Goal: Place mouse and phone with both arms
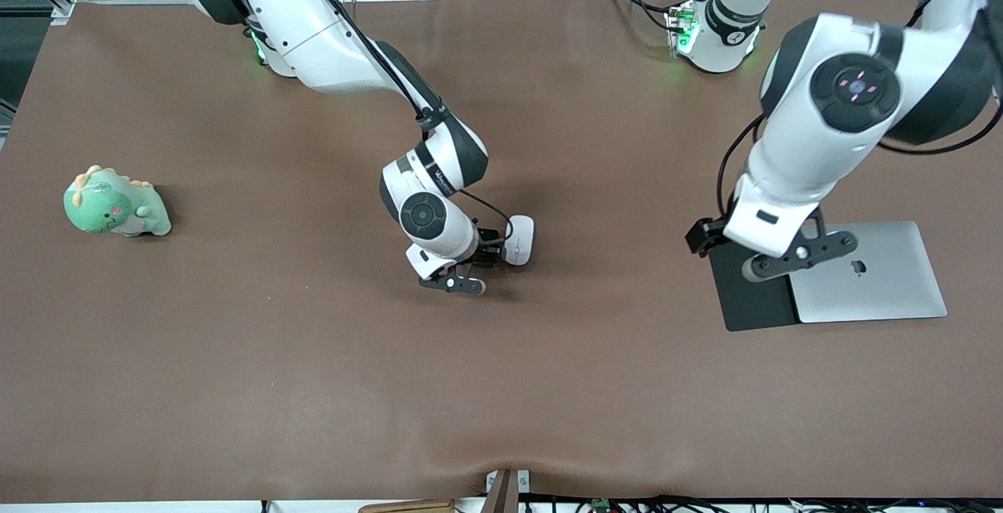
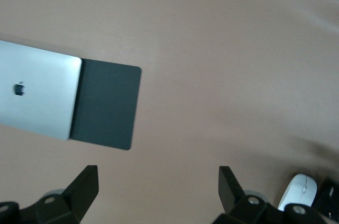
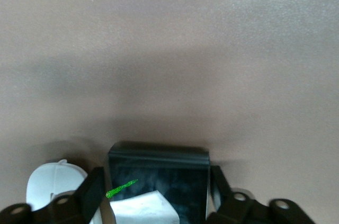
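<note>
The black glossy phone (image 3: 159,163) sits between my right gripper's (image 3: 157,188) fingers, which are opening beside its two long sides, low at the middle of the table. In the front view the right gripper (image 1: 484,256) hides most of the phone (image 1: 489,250). The white mouse (image 1: 519,239) lies on the table right beside the phone, toward the left arm's end; it also shows in the right wrist view (image 3: 50,181) and in the left wrist view (image 2: 299,189). My left gripper (image 2: 159,181) is open and empty, held in the air (image 1: 705,237) over the edge of the black mouse pad (image 1: 752,298).
The mouse pad (image 2: 108,105) lies against a closed silver laptop (image 1: 870,274) at the left arm's end. A green dinosaur toy (image 1: 116,204) stands near the right arm's end. Cables hang at the table's near edge.
</note>
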Controlling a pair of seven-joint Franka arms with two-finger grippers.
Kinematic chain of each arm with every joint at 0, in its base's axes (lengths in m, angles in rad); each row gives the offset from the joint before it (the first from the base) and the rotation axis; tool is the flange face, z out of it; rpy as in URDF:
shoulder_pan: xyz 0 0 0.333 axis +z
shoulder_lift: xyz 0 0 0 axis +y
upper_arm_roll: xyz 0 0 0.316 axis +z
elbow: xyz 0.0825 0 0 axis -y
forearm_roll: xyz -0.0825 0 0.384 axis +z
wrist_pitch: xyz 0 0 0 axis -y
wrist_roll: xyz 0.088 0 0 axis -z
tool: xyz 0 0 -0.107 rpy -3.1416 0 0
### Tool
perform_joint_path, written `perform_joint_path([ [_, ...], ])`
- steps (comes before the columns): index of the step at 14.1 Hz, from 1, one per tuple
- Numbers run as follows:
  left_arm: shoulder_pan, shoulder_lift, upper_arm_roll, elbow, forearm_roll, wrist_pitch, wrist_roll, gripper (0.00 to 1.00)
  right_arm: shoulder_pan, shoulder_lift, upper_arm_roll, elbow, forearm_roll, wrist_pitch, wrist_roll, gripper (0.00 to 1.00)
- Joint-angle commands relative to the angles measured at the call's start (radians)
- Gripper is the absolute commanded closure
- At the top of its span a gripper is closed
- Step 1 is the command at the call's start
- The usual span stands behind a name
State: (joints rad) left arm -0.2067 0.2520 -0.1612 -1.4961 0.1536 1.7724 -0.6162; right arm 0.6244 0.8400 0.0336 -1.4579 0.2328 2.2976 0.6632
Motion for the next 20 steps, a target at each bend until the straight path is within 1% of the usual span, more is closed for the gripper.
perform_joint_path([
  [1, 0.065, -0.031, -0.006, 0.020, -0.025, -0.040, 0.137, 0.00, 0.002, -0.004, -0.011, 0.028, 0.006, -0.020, 0.027, 0.00],
  [3, 0.091, -0.059, -0.003, 0.022, -0.026, -0.077, 0.173, 0.00, -0.009, -0.031, -0.015, 0.021, 0.005, -0.030, 0.036, 0.00],
  [5, 0.105, -0.097, 0.000, 0.020, -0.026, -0.109, 0.219, 0.00, -0.055, -0.082, -0.017, 0.021, 0.002, -0.116, 0.026, 0.00],
  [7, 0.142, -0.114, -0.003, 0.022, -0.026, -0.133, 0.280, 0.00, -0.119, -0.137, -0.017, 0.018, 0.000, -0.206, -0.057, 0.00],
  [9, 0.154, -0.125, 0.002, 0.020, -0.026, -0.134, 0.329, 0.00, -0.191, -0.195, -0.018, 0.001, 0.000, -0.295, -0.163, 0.00],
  [11, 0.188, -0.142, -0.004, 0.017, -0.028, -0.136, 0.392, 0.00, -0.256, -0.287, -0.018, -0.076, -0.004, -0.311, -0.235, 0.00],
  [12, 0.190, -0.148, -0.003, 0.016, -0.028, -0.137, 0.406, 0.00, -0.284, -0.346, -0.020, -0.122, -0.015, -0.319, -0.296, 0.00],
  [15, 0.193, -0.169, 0.000, 0.014, -0.028, -0.174, 0.452, 0.00, -0.382, -0.514, -0.023, -0.240, -0.055, -0.336, -0.381, 0.00],
  [16, 0.202, -0.181, 0.002, 0.007, -0.034, -0.177, 0.495, 0.00, -0.403, -0.559, -0.024, -0.245, -0.073, -0.378, -0.407, 0.00],
  [18, 0.191, -0.217, 0.034, -0.027, -0.058, -0.179, 0.543, 0.00, -0.455, -0.640, -0.023, -0.237, -0.157, -0.475, -0.415, 0.00],
  [20, 0.173, -0.263, 0.049, -0.068, -0.062, -0.195, 0.544, 0.00, -0.485, -0.711, -0.023, -0.236, -0.168, -0.526, -0.418, 0.00],
])
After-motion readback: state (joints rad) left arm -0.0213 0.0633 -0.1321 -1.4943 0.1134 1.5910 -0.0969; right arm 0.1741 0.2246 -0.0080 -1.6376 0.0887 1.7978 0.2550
